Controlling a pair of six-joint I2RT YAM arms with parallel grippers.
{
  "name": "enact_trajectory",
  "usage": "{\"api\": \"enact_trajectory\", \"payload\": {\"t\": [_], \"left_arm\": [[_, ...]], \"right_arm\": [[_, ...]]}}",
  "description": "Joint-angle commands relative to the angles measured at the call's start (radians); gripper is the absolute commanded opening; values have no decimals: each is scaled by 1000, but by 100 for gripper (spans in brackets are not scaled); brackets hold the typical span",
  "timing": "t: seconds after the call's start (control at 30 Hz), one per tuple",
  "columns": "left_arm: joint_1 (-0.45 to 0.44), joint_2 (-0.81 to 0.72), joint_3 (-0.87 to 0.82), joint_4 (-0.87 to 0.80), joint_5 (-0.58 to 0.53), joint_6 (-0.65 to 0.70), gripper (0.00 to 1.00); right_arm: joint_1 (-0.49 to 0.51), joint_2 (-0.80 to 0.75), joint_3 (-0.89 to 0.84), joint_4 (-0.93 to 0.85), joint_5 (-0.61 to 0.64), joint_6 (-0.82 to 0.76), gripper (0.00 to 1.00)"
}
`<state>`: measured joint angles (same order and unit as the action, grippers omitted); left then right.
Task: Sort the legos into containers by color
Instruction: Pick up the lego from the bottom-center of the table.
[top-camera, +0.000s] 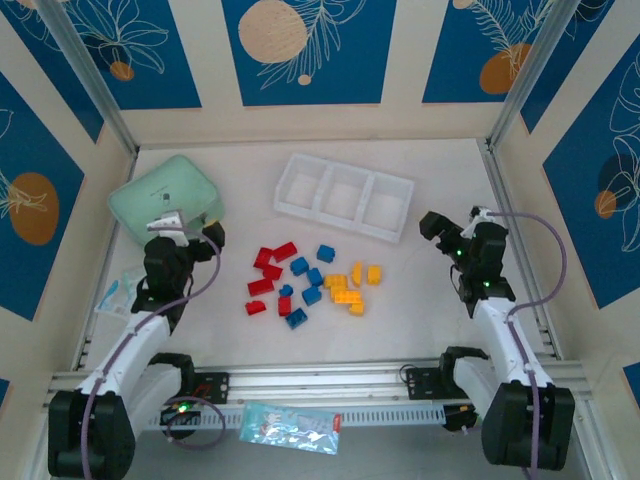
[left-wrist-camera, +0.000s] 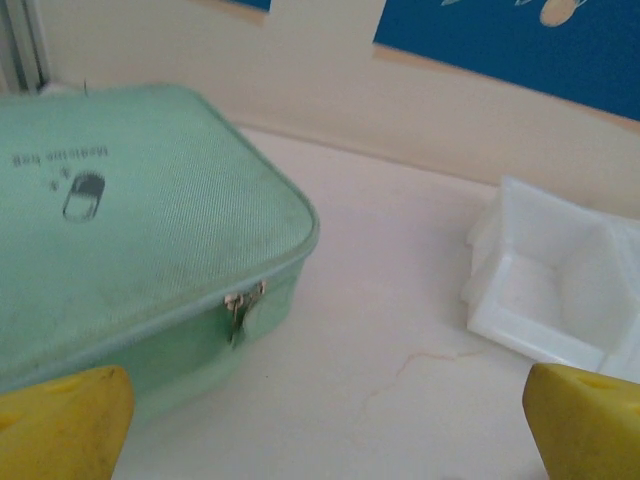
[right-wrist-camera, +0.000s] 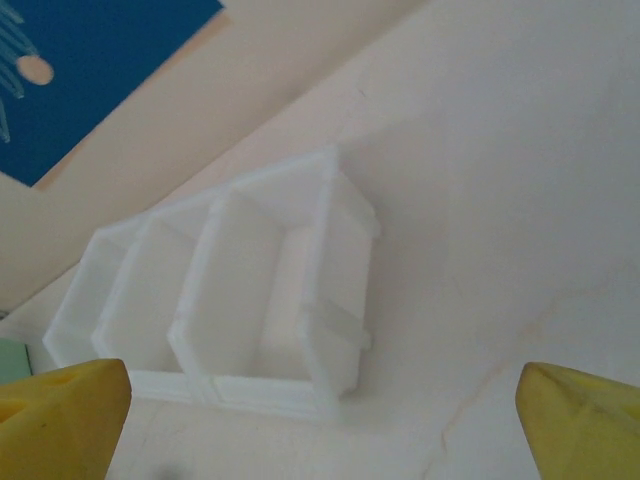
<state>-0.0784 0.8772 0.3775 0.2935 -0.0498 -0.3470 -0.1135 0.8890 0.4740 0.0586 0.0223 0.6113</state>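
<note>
Twenty or so small plastic toy bricks (top-camera: 310, 282) lie loose on the pale surface (top-camera: 420, 310), midway between the two arms. They sit in three rough colour patches: red ones (top-camera: 268, 272) on the left, blue ones (top-camera: 305, 283) in the middle and yellow-orange ones (top-camera: 350, 287) on the right. Neighbouring patches are just beside each other. All of them rest on the surface in front of the long translucent white plastic tray (top-camera: 345, 195), near it but apart from it. The tray has three square compartments in a row and lies slightly askew toward the back wall.

A mint-green rounded fabric case (top-camera: 165, 195) with a zip sits at the left, well apart from the tray. The left arm is raised just in front of this case. In the left wrist view the left fingers (left-wrist-camera: 60, 425), yellow-tipped, are spread wide with nothing between them. Beyond them are the case and one end of the tray.

The right arm stands off the tray's right end. The right fingers (right-wrist-camera: 585, 425) are likewise spread wide and grasp nothing, and the tray lies ahead of them.

A flat printed plastic packet (top-camera: 290, 427) rests on the near rail between the arm bases.
</note>
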Motion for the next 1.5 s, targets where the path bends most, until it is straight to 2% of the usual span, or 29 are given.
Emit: {"api": "enact_trajectory", "payload": {"t": [0.0,0.13,0.27,0.43,0.7,0.83,0.93,1.17,1.47], "left_arm": [[16,-12,54,-166,31,-127,99],[11,-20,82,-250,125,-205,99],[-7,-9,111,-341,250,-255,99],[-104,-12,122,-407,323,-316,99],[-363,7,191,-521,231,-320,99],[-460,39,225,-533,183,-329,99],[-517,76,242,-529,165,-339,99],[-585,83,217,-497,88,-386,99],[-589,72,215,-562,35,-408,99]], "right_arm": [[4,-11,38,-173,-35,61,99],[81,45,133,-329,4,1,99],[213,156,262,-526,88,-50,99],[412,262,360,-661,161,-84,99],[617,371,455,-843,159,-90,99],[691,382,431,-853,93,-74,99],[766,401,432,-878,124,-33,99],[894,463,437,-836,165,86,99],[943,567,481,-804,233,106,99]]}}
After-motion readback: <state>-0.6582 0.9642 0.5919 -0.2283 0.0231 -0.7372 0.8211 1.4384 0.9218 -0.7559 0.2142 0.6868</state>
